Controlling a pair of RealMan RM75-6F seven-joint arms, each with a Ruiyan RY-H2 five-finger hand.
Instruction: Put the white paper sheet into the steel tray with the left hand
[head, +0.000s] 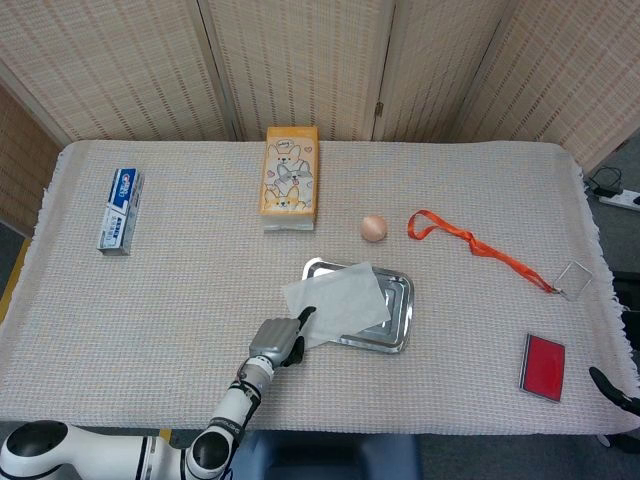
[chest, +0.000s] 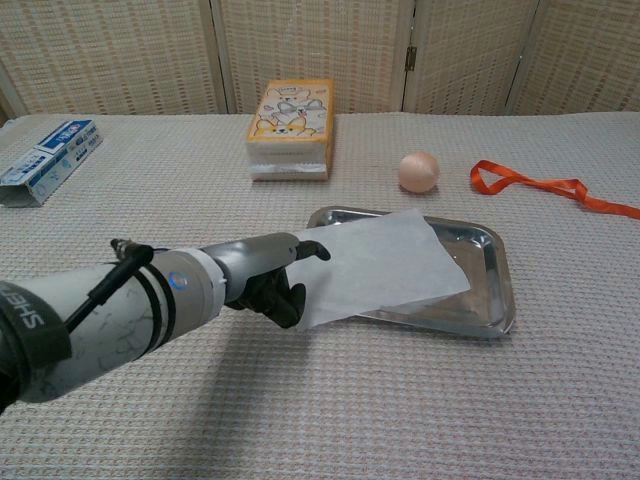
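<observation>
Table (head: 150, 300), cloth-covered: white paper sheet (head: 337, 303) lay across steel tray (head: 400, 310), one corner overhanging; your left robot hand (head: 275, 340) sat beside that corner, fingers curled, holding nothing.

brightness: even, bright indoor light in both views, nothing washed out
source: diffuse, from overhead
shadows: soft; a faint one under the left arm (chest: 130, 320) on the table cloth (chest: 420, 400), a thin one along the steel tray (chest: 495, 290) edge
glare: mild bright patches on the tray's bare metal; white paper sheet (chest: 385, 265) keeps its detail
blur: none; cloth weave is crisp
focus: near arm in chest view slightly soft
distortion: head view bows the table edges a little
</observation>
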